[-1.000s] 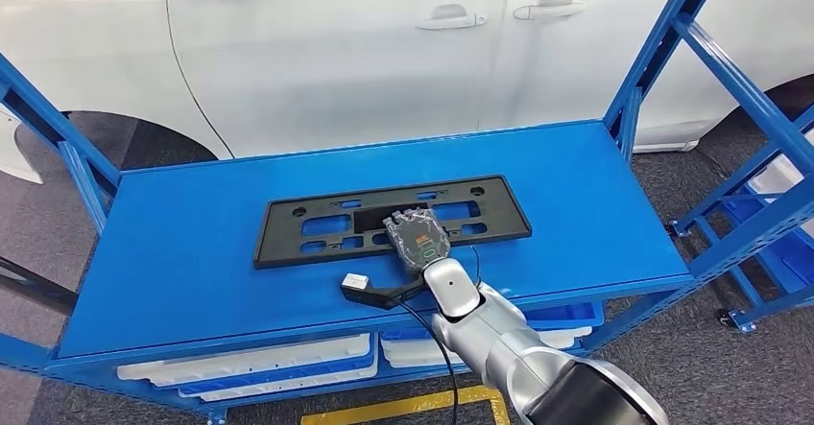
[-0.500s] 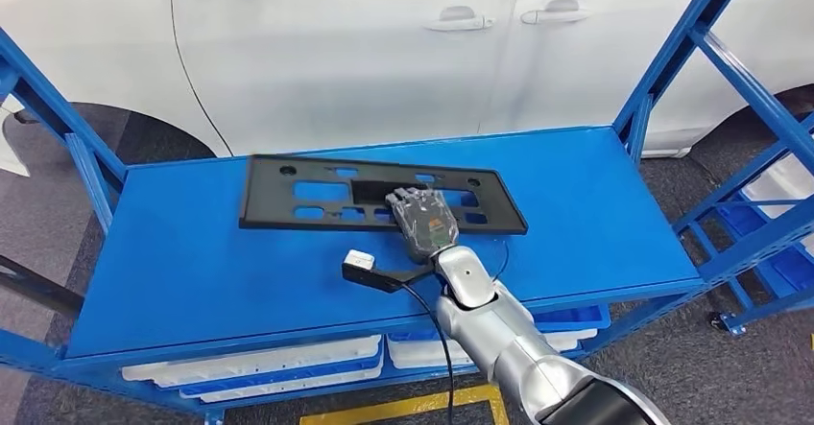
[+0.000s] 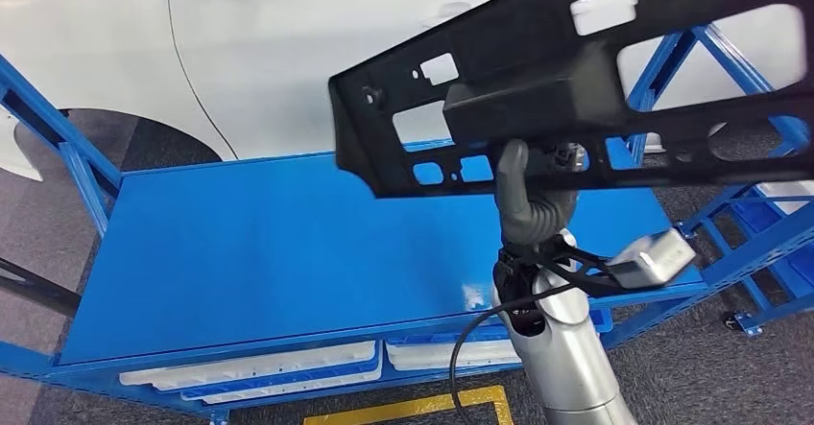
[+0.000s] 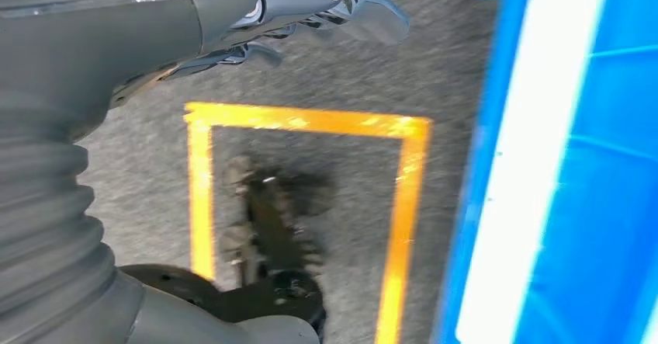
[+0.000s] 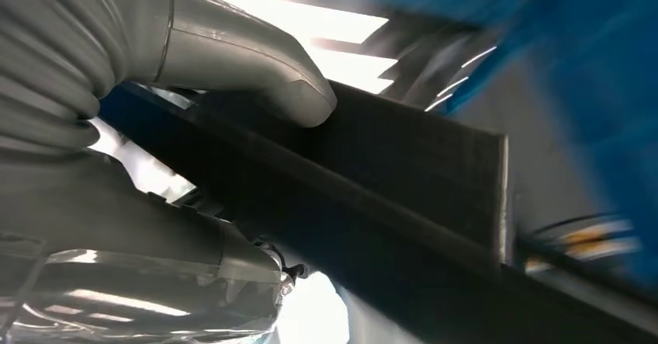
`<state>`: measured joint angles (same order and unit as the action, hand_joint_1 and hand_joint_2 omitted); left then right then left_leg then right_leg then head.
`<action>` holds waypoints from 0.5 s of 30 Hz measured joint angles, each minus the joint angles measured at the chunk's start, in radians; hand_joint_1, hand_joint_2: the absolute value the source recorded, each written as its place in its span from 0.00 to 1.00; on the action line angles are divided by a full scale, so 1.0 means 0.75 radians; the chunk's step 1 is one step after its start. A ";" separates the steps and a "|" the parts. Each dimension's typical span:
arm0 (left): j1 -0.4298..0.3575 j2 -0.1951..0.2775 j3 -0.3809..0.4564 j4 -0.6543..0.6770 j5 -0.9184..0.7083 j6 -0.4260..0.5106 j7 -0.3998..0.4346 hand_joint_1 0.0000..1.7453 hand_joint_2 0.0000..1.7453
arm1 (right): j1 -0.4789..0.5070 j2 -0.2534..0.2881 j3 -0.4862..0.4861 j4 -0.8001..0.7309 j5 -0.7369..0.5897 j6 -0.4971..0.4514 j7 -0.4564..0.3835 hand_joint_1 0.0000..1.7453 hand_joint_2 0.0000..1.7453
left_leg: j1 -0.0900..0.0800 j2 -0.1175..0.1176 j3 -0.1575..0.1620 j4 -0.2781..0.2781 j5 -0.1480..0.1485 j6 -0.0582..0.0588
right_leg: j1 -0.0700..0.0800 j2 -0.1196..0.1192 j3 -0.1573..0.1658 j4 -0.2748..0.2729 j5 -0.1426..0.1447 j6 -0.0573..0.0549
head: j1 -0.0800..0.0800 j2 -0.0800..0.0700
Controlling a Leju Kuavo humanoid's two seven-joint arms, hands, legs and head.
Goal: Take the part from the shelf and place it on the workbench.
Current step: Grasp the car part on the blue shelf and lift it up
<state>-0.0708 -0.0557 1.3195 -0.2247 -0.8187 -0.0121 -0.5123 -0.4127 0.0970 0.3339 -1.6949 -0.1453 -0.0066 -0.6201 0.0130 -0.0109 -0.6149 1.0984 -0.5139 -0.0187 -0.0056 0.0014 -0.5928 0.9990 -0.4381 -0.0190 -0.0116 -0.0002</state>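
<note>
The black plastic mounting panel [image 3: 576,70], a long flat part with rectangular cut-outs and small round holes, is off the shelf and raised close to the head camera, tilted, covering the upper right of the head view. The right hand [image 3: 534,190] grips it from below: the grey thumb [image 5: 256,72] presses on one face of the panel [image 5: 403,196] and the fingers sit on the opposite side, so the hand is clamped on the part. The blue metal shelf deck [image 3: 288,243] lies beneath, and a white car [image 3: 288,51] stands behind it. The left hand [image 4: 256,18] hangs over grey floor with yellow tape marking [image 4: 303,119], beside the blue shelf edge [image 4: 535,165]; its fingers are spread and hold nothing.
</note>
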 joint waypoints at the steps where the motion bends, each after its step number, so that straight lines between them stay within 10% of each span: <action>1: -0.003 -0.001 0.007 0.000 -0.002 -0.005 -0.009 0.00 1.00 | 0.014 -0.008 0.008 -0.041 -0.038 0.067 0.000 1.00 1.00 | 0.000 0.003 -0.038 0.087 -0.044 -0.004 | 0.001 0.000 0.003 -0.001 -0.002 -0.004 | -0.001 0.000; 4: -0.005 -0.002 0.013 0.000 -0.028 -0.048 0.003 0.00 1.00 | 0.082 -0.036 0.036 -0.128 -0.066 0.303 -0.048 1.00 1.00 | 0.002 0.006 -0.124 0.269 -0.094 -0.012 | 0.004 0.001 0.009 0.000 -0.007 -0.007 | -0.002 0.000; 9: -0.005 0.002 0.006 0.000 -0.090 -0.014 0.123 0.00 1.00 | 0.182 -0.049 0.100 -0.259 -0.023 0.541 -0.087 1.00 1.00 | -0.004 0.005 0.046 -0.087 0.081 0.009 | 0.008 0.003 0.024 0.012 -0.020 0.006 | -0.001 0.000; 13: 0.005 0.001 0.004 0.000 -0.114 0.082 0.243 0.00 1.00 | 0.224 -0.056 0.156 -0.284 -0.038 0.607 -0.087 1.00 1.00 | -0.003 0.006 0.052 -0.122 0.094 0.034 | 0.010 0.006 0.012 0.022 -0.025 0.029 | 0.000 0.000; 15: 0.007 -0.002 0.003 0.000 -0.126 0.106 0.271 0.00 1.00 | 0.224 -0.064 0.184 -0.268 -0.061 0.636 -0.087 1.00 1.00 | 0.004 0.010 0.046 -0.134 0.109 0.053 | 0.007 0.005 -0.018 0.102 -0.096 0.041 | 0.004 0.000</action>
<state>-0.0656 -0.0572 1.3215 -0.2247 -0.9133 0.0677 -0.3091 -0.2444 0.0493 0.4722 -1.8957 -0.1907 0.4707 -0.6855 0.0157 -0.0035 -0.5805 0.9979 -0.4325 0.0213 -0.0002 0.0053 -0.6061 1.0752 -0.5102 0.0122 -0.0088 -0.0001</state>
